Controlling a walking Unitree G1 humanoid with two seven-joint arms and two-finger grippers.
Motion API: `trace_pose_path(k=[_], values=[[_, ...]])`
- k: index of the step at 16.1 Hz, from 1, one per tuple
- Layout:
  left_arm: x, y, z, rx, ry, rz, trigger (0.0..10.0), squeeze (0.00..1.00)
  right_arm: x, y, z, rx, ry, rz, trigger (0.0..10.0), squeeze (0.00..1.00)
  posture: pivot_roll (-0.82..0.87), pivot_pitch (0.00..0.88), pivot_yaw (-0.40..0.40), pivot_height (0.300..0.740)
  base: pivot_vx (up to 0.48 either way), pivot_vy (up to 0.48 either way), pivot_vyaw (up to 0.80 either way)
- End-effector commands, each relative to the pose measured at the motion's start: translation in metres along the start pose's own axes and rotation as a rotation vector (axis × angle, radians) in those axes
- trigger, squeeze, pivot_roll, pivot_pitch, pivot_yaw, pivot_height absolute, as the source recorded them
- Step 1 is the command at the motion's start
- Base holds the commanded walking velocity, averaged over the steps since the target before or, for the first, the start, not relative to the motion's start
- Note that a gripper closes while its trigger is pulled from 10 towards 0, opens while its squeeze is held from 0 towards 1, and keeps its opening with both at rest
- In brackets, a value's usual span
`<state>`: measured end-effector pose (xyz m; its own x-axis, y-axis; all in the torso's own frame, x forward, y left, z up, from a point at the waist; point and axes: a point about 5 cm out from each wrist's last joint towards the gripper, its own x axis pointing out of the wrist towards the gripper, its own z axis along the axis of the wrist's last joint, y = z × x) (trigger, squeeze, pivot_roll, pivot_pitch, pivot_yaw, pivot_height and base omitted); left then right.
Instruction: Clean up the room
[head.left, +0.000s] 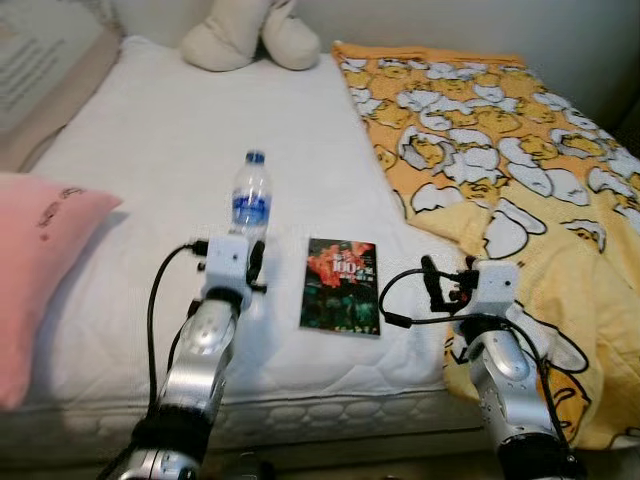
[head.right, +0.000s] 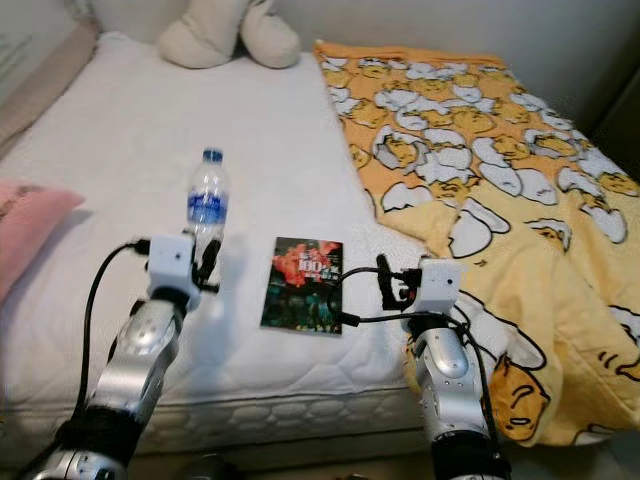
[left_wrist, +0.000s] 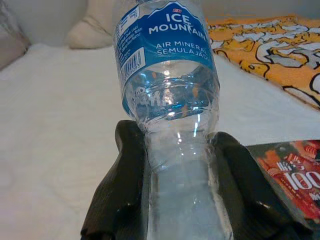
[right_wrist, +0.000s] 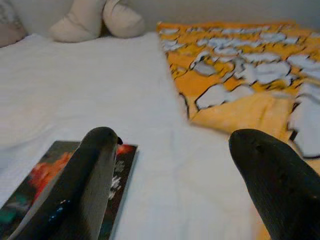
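A clear water bottle (head.left: 250, 203) with a blue label and cap is held up above the white mattress (head.left: 150, 150). My left gripper (left_wrist: 177, 137) is shut on its lower body, one black finger (left_wrist: 122, 175) pressed to each side. A dark paperback book (head.left: 340, 285) with a red cover picture lies flat just right of the bottle. My right gripper (right_wrist: 175, 137) stands open low over the mattress, between the book (right_wrist: 60, 185) and the edge of the yellow blanket (head.left: 500, 150), holding nothing.
The yellow patterned blanket is rumpled over the bed's right half and hangs off the front corner. A cream plush toy (head.left: 250, 35) sits at the head of the bed. A pink pillow (head.left: 35, 270) lies at the left edge.
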<state>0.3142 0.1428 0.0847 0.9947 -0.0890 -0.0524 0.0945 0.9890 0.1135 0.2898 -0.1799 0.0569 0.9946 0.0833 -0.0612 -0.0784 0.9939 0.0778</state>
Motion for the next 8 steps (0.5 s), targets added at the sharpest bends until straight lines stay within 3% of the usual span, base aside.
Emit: trace_pose_path(k=[1, 4, 8], values=[[0.0070, -0.0053, 0.0168, 0.003, -0.053, -0.011, 10.0, 0.00, 0.0013, -0.0042, 0.0032, 0.003, -0.002, -0.008, 10.0, 0.00, -0.02, 0.000, -0.061, 0.740, 0.000, 0.000, 0.00], [0.0096, -0.0086, 0.0179, -0.006, -0.043, -0.019, 10.0, 0.00, 0.0014, -0.0020, 0.0044, 0.001, -0.003, 0.005, 10.0, 0.00, -0.04, 0.000, -0.051, 0.740, -0.097, 0.000, 0.00], [0.0090, -0.0150, 0.0181, -0.002, -0.040, -0.043, 10.0, 0.00, -0.0018, -0.0026, 0.0015, 0.003, 0.013, 0.014, 10.0, 0.00, -0.04, 0.000, -0.045, 0.740, -0.439, 0.000, 0.00]])
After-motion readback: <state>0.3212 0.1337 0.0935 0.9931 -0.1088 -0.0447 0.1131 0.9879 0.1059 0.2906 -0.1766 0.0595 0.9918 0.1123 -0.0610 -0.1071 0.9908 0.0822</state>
